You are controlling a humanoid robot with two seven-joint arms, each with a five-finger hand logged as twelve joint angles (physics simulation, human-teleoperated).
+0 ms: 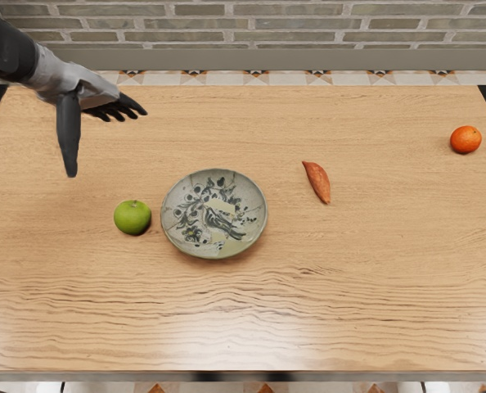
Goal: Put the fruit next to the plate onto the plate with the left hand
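Note:
A green apple (pixel 132 217) lies on the wooden table just left of a round grey plate (pixel 182 198) with a dark painted pattern. The plate carries nothing. My left hand (pixel 92 110) hovers at the far left of the table, well behind and to the left of the apple. Its fingers are spread, with the thumb pointing down, and it holds nothing. The right arm does not show.
An orange-brown sweet potato (pixel 317 181) lies to the right of the plate. An orange (pixel 465 139) sits near the table's right edge. A brick wall and a tiled floor strip run behind the table's far edge.

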